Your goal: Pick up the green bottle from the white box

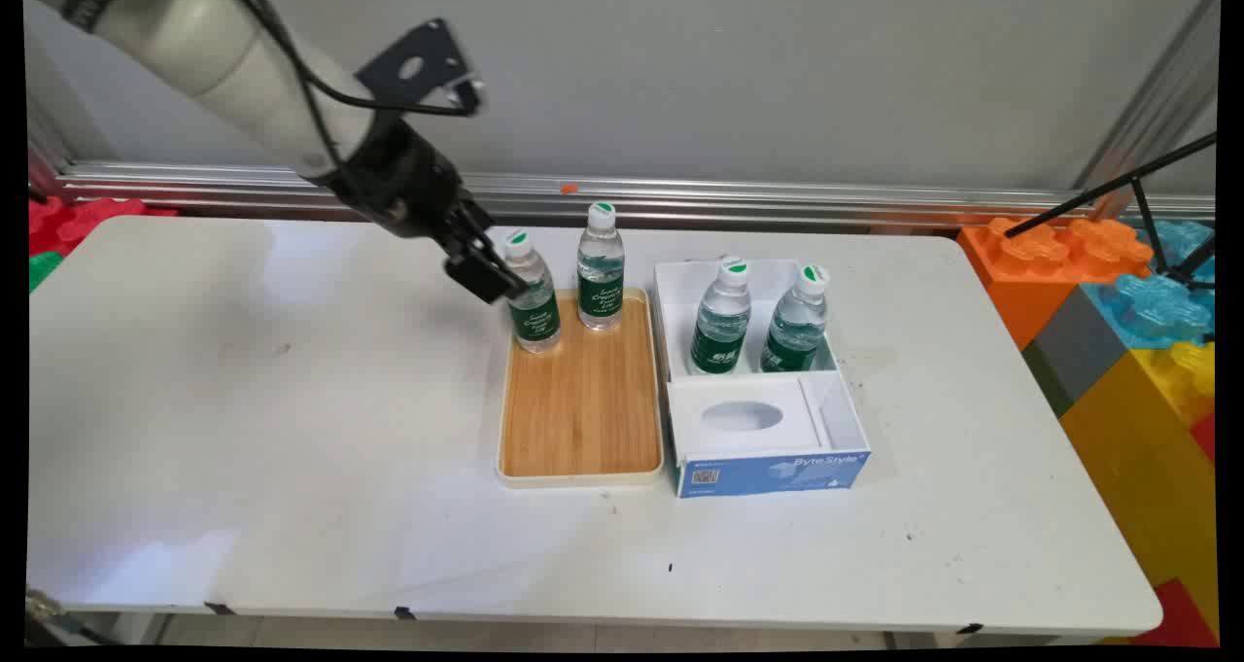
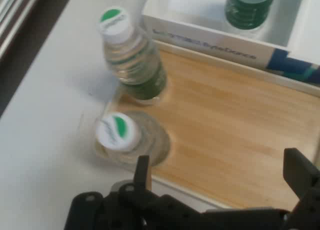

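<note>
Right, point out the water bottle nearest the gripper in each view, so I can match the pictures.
Main view: the nearest bottle stands upright at the wooden tray's far left corner, just right of the gripper.
Hand view: the same bottle is seen from above, left of centre, cap up, just above the open fingers.
Shared landmark: the second bottle on the tray, beside it.

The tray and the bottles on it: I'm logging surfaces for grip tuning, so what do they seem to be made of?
The tray looks like bamboo or light wood with a matte finish, showing straight grain and a pale raised rim. The two bottles on it seem to be clear, glossy plastic: see-through walls, green labels and white caps.
</note>
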`<state>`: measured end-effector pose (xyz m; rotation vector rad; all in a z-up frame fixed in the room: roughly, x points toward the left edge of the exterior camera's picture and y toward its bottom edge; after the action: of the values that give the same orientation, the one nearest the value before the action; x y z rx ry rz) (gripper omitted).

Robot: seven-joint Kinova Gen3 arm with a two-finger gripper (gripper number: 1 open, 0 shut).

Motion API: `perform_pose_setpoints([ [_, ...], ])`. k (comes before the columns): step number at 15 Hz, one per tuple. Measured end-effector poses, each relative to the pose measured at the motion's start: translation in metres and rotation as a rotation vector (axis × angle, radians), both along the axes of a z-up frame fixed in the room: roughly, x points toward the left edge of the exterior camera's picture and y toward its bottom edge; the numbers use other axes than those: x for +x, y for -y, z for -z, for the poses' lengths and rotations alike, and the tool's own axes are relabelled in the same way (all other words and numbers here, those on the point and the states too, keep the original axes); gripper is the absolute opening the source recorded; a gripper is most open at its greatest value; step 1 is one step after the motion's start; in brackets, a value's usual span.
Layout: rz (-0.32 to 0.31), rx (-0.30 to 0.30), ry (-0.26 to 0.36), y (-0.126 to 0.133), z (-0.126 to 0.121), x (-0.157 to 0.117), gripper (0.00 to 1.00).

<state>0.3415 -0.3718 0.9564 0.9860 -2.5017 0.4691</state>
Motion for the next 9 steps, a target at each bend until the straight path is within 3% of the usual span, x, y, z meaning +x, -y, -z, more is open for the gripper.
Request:
perform_pose_setpoints([
  [3,-0.029,0.008,0.0,0.001,0.003,-0.034,1.0],
  [9,-0.042,0.004,-0.036,0.029,0.025,-0.094,1.0],
])
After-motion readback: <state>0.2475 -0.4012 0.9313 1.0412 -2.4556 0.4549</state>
